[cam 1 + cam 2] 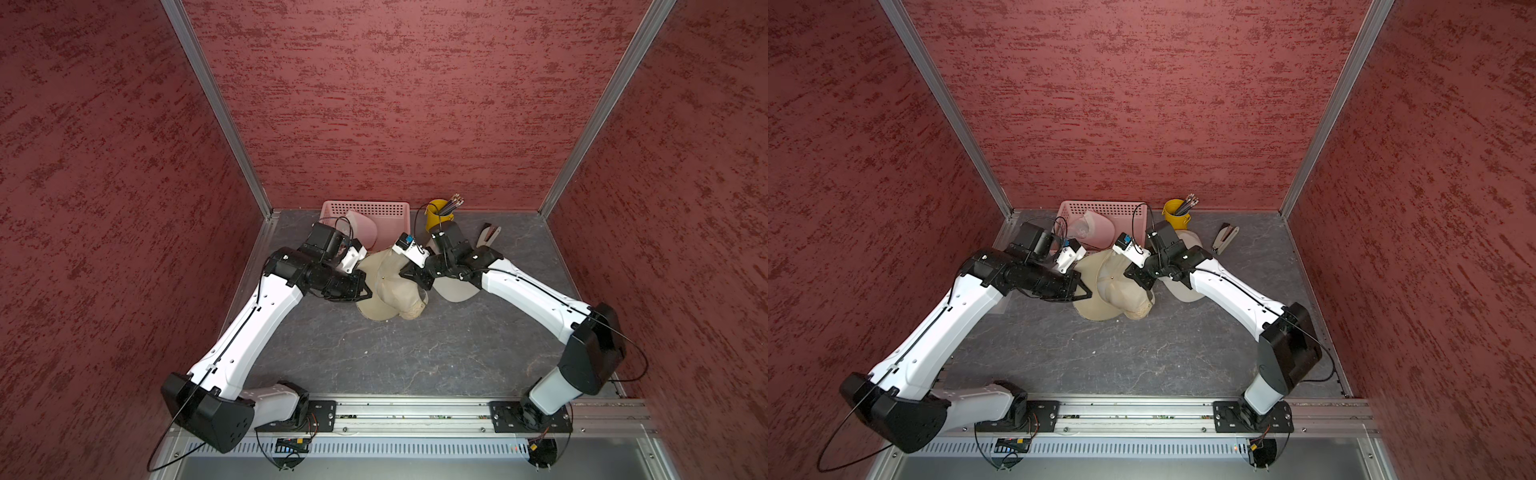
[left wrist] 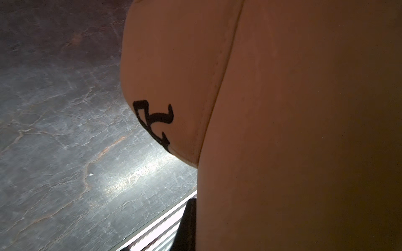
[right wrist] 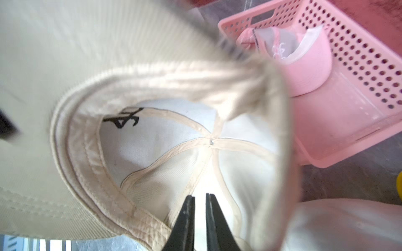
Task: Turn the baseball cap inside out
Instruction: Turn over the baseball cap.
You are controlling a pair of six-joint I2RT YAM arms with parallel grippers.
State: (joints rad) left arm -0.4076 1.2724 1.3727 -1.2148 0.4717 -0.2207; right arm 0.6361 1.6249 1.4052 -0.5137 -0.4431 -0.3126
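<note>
Right now the baseball cap (image 1: 392,286) hangs from my left gripper above the grey table (image 1: 374,357) just in front of the pink basket (image 1: 365,208), on the side nearer my arm bases, with both of my arms meeting over it. My left gripper (image 1: 361,291) is at the cap's edge, on the basket's left-hand end as both top views show it. It is clenched on that edge, though tan fabric fills much of my left wrist view and hides the fingertips. A black mark (image 2: 152,121) shows on the cloth there. My right gripper (image 3: 199,195) reaches in from the basket's other end and points into the cap's open underside. Its two black fingers (image 3: 187,217) stand a narrow slit apart, with nothing pinched between them, above the white lining where the seams meet at a small metal stud (image 3: 211,142). A pink cap (image 3: 315,65) lies inside the basket, and a yellow cup (image 1: 434,216) of pencils stands just beside it.
</note>
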